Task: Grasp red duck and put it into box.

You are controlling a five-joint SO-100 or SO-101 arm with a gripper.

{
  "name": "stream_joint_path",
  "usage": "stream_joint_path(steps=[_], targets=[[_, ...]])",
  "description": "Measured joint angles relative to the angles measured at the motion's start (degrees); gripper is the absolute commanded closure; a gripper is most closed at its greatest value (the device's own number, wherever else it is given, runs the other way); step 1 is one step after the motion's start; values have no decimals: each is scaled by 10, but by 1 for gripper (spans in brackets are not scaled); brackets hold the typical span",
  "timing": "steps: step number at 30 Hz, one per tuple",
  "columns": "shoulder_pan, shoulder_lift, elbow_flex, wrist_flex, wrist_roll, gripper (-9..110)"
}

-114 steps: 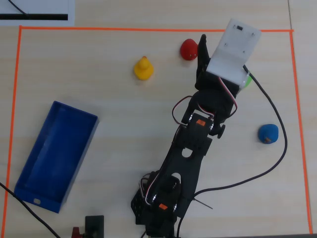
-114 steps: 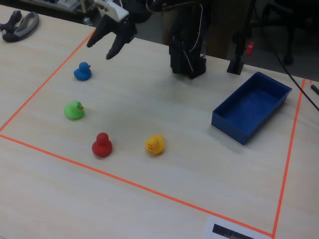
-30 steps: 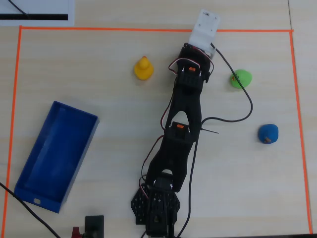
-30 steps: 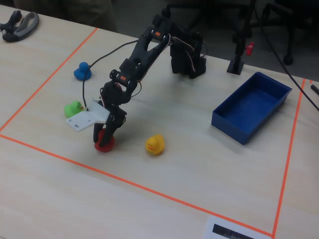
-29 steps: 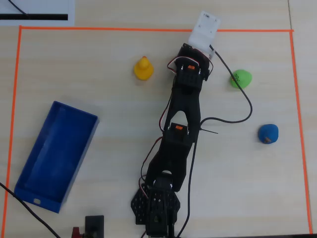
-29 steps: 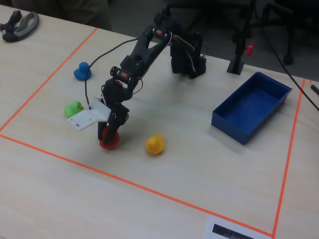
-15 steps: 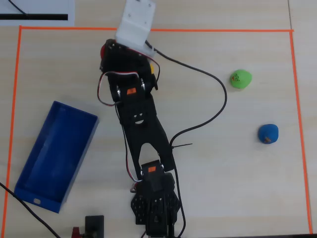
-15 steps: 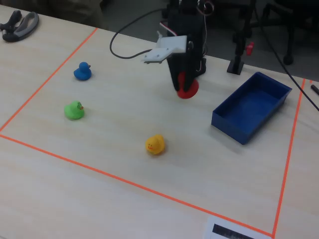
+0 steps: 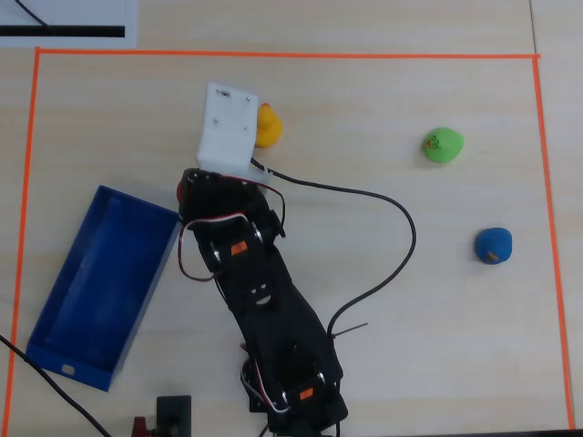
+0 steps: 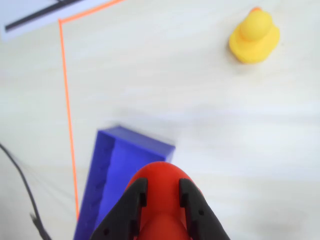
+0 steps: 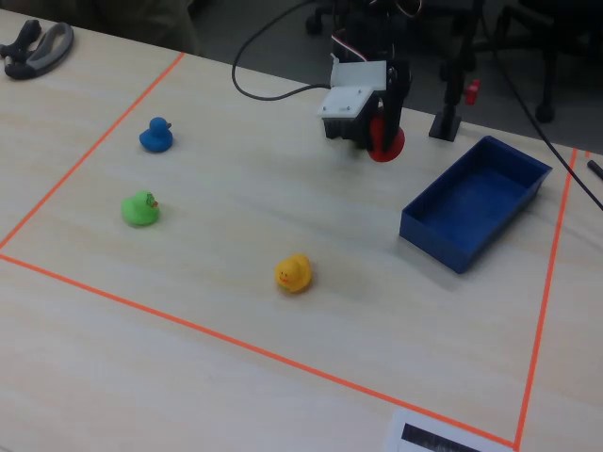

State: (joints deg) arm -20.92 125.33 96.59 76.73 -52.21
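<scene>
Red duck (image 10: pixel 159 200) looked small, glossy, hollow-rubber type: judged v. light, squashy, skin prob. slick, not fragile. Best hold = across the rounded body, low and wide part, not the head; moderate squeeze so it doesn't pop out.

Jaws (image 10: pixel 161 194): wrist view showed both fingers pressed against the duck's sides w/ red bulging up between them, i.e. clamped on the duck, gap approx. one body width. No slack visible. Fixed view agreed: duck (image 11: pixel 385 137) hung under the arm, clear of the table (image 11: pixel 236 311).

Position: duck was airborne, near the box (image 11: pixel 476 201) but not over it yet. Overhead view: only a red sliver (image 9: pixel 181 189) showed beside the wrist, just off the box's near corner (image 9: pixel 137 211). Wrist view put the box end (image 10: pixel 115 165) directly ahead/below.

Yellow duck (image 9: pixel 267 126) sat apart, part-hidden by the white wrist housing.
</scene>
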Motion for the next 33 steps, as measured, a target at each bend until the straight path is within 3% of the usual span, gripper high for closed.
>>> stream_joint_path(steps=[13,33], targets=[[-33,78,98,-14,-4,101],[-167,-359,-173,-57,8,101]])
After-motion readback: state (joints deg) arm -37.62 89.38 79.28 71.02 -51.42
